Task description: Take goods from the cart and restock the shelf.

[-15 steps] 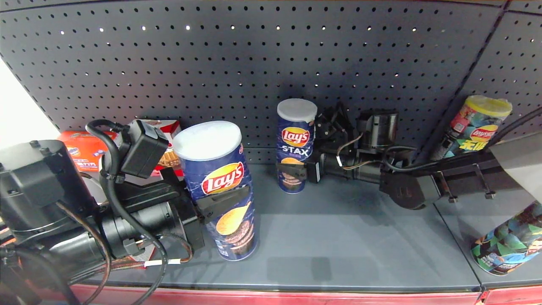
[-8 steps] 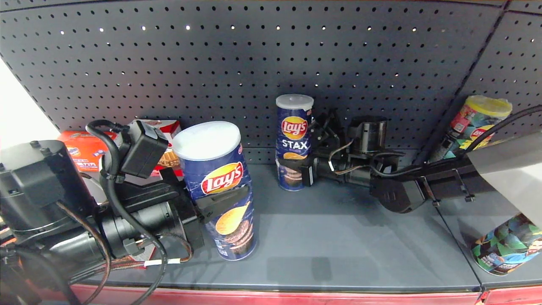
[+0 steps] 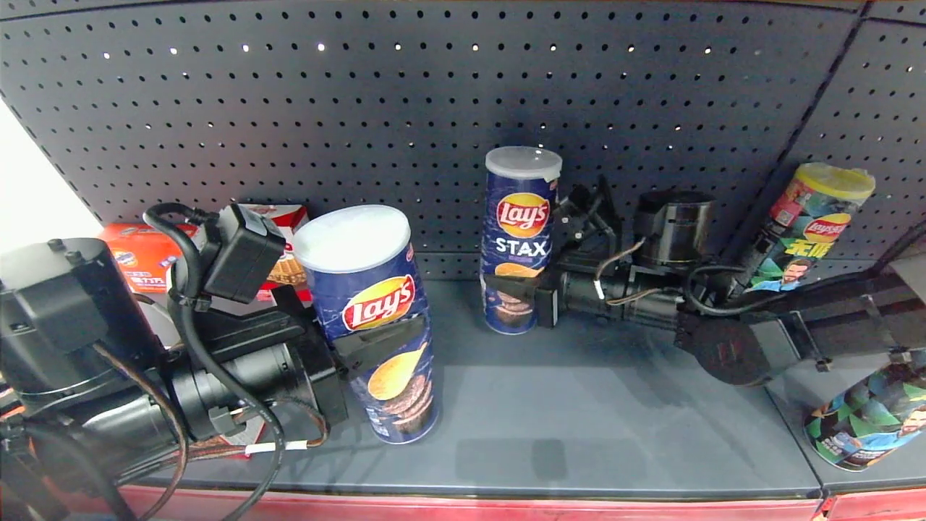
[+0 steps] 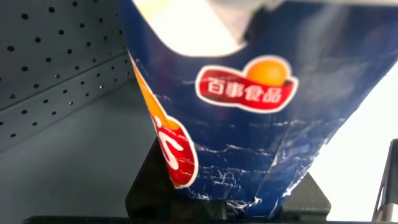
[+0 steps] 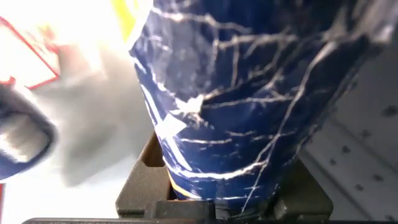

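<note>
Navy tubes: two chip cans with pale lids, both upright, each held by one arm.
Left claw [image 3: 383,340]: closed around the left can [image 3: 369,304] at mid-height, one finger lying across the printed face.
Left can position: near the front edge of the grey shelf [image 3: 593,420], towards its left end. I cannot tell whether its base touches the shelf.
Right claw [image 3: 515,289]: clamped low on the right can [image 3: 519,239], reaching in from the right side.
Right can position: at the back centre, just in front of the pegboard [image 3: 434,94], well apart from the left can. Whether its base sits on the shelf is not clear.
Step in hand: by my reading, moving the right can away from the back row while the left can waits.
Doing it well: keep the tube vertical and lower it until the base sits flat. Part the fingers only then, since a tall narrow tube tips easily. Draw the claw straight out sideways so a finger does not drag the can along. Keep the arm off the rear patterned can [image 3: 810,210], which leans close behind it.
Count, navy cans: two.
Count, patterned cans: two, the rear one and the front patterned can [image 3: 868,420] at the right edge.
Count, boxes: two visible at the far left, an orange box [image 3: 141,257] and a red-and-white box [image 3: 286,217].
</note>
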`<state>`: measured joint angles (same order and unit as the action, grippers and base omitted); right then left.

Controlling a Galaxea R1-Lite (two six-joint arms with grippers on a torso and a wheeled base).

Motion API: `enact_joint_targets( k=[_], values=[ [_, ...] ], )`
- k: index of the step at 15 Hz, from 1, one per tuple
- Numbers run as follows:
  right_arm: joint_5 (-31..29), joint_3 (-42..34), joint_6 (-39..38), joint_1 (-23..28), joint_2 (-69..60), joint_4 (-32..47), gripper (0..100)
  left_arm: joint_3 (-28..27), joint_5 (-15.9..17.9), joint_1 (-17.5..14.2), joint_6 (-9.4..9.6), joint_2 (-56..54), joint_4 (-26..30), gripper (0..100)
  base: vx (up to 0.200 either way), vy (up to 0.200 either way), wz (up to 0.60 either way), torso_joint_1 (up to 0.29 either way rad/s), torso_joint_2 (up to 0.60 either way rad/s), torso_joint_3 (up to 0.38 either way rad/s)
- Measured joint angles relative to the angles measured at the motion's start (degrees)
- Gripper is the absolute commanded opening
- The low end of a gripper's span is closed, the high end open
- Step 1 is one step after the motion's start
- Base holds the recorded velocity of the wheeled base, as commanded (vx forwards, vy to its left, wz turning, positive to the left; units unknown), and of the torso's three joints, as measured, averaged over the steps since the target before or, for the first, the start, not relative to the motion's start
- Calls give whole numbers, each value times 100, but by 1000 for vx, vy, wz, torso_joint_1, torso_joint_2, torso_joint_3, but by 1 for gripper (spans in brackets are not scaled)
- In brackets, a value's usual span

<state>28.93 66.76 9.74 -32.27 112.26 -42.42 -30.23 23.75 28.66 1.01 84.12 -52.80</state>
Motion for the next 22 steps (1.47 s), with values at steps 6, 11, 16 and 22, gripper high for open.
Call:
enact_joint_targets(
  k=[6,11,16,22],
  values=[
    [-68,-2247,35,-378,-909,-1664,0,-52,-2,-140,-4,9,9,0,0,0,0,0,0,0],
    [-178,-3237,52,-690,-1213,-2261,0,-68,-2,-228,-4,15,17,0,0,0,0,0,0,0],
    [-191,-3484,118,-780,-1185,-2260,0,-66,-2,-238,-4,26,17,0,0,0,0,0,0,0],
    [-197,-3551,208,-836,-946,-2266,0,-68,-2,-234,0,65,-2,0,0,0,0,0,0,0]
  ],
)
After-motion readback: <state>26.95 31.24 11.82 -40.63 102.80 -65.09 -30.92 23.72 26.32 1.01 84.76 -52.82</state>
